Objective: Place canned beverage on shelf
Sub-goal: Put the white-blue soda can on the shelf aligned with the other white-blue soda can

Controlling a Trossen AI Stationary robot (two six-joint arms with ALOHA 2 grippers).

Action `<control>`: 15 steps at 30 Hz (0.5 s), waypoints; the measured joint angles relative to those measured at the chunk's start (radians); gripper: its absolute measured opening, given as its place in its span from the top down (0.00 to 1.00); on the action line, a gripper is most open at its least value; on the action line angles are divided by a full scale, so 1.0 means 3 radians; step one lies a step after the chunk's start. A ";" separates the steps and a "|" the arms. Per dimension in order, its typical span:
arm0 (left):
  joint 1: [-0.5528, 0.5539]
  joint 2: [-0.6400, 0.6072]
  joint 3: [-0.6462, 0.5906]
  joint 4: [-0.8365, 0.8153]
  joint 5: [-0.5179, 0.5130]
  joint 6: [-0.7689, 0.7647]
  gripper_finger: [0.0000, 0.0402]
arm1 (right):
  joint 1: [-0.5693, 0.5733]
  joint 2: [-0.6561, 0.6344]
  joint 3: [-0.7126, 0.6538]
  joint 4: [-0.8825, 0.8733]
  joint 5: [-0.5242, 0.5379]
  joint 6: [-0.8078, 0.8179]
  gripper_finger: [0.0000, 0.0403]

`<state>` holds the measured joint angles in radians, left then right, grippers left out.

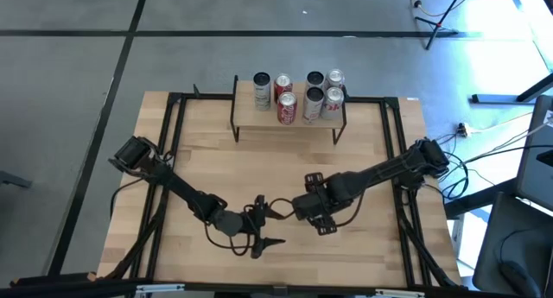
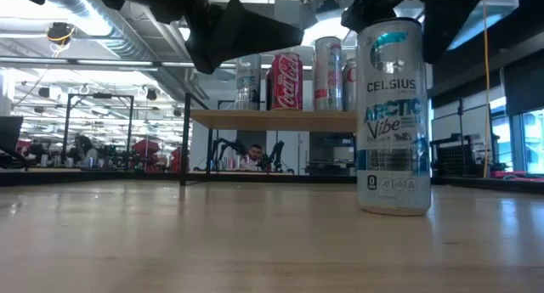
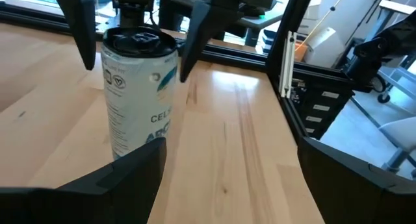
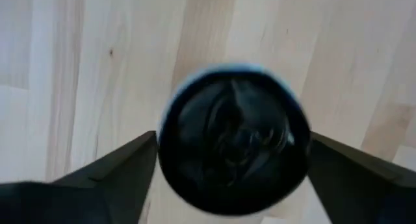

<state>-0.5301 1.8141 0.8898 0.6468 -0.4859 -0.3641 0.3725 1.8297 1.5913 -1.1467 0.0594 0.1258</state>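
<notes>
A white and blue Celsius can (image 2: 393, 115) stands upright on its base on the wooden table; it also shows in the left wrist view (image 3: 140, 87). My right gripper (image 1: 313, 210) hangs above it, pointing down and open. Its two fingers (image 3: 81, 26) stand on either side of the can's black top (image 4: 233, 136), with a small gap on each side. In the high view the gripper hides the can. My left gripper (image 1: 262, 223) is open and empty just left of the can, at about the height of the can's top. The shelf (image 1: 246, 115) stands at the table's far edge.
Several cans (image 1: 298, 95), red and silver, stand on the shelf's board (image 2: 272, 120), mostly on its right half. The board's near left part is bare. Black frame rails (image 1: 173, 142) run along the table's left and right sides. Bare table lies between the can and the shelf.
</notes>
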 joint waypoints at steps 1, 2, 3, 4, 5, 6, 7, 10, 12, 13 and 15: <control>0.0003 0.0000 0.0000 0.0000 -0.0007 0.0001 0.17 | 0.0000 0.0000 0.0000 -0.0034 0.0001 0.0001 0.08; 0.0012 0.0000 0.0000 0.0001 -0.0007 0.0007 0.17 | 0.0000 -0.0006 0.0001 -0.0092 0.0000 0.0002 0.05; 0.0023 0.0000 0.0000 0.0001 -0.0007 0.0014 0.17 | 0.0001 -0.0018 0.0016 -0.0209 -0.0004 0.0031 0.04; 0.0036 0.0000 0.0000 0.0008 -0.0012 0.0014 0.17 | 0.0003 -0.0040 0.0049 -0.0345 -0.0015 0.0113 0.03; 0.0052 0.0000 0.0000 0.0034 -0.0033 0.0014 0.17 | 0.0012 -0.0089 0.0077 -0.0450 -0.0035 0.0213 0.03; 0.0074 0.0000 0.0000 0.0061 -0.0056 0.0013 0.17 | 0.0048 -0.0167 0.0086 -0.0571 -0.0051 0.0335 0.05; 0.0104 0.0000 0.0000 0.0089 -0.0065 -0.0001 0.17 | 0.0088 -0.0266 0.0081 -0.0690 -0.0031 0.0462 0.06; 0.0229 0.0000 0.0000 0.0115 -0.0067 -0.0051 0.17 | 0.0331 -0.0640 -0.0049 -0.0742 0.0307 0.0882 0.09; 0.0327 0.0023 0.0031 0.0114 -0.0064 -0.0027 0.17 | 0.0536 -0.0912 -0.0210 -0.0704 0.0574 0.1184 0.11; 0.0370 0.0041 0.0061 0.0125 -0.0048 0.0025 0.17 | 0.0646 -0.1051 -0.0303 -0.0644 0.0733 0.1321 0.11; 0.0433 0.0091 0.0155 0.0089 -0.0034 0.0189 0.17 | 0.0893 -0.1311 -0.0517 -0.0499 0.1084 0.1577 0.12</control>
<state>-0.4001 1.8414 0.9363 0.6735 -0.4962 -0.3075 0.6404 1.4363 1.4361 -1.2965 0.3848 0.5988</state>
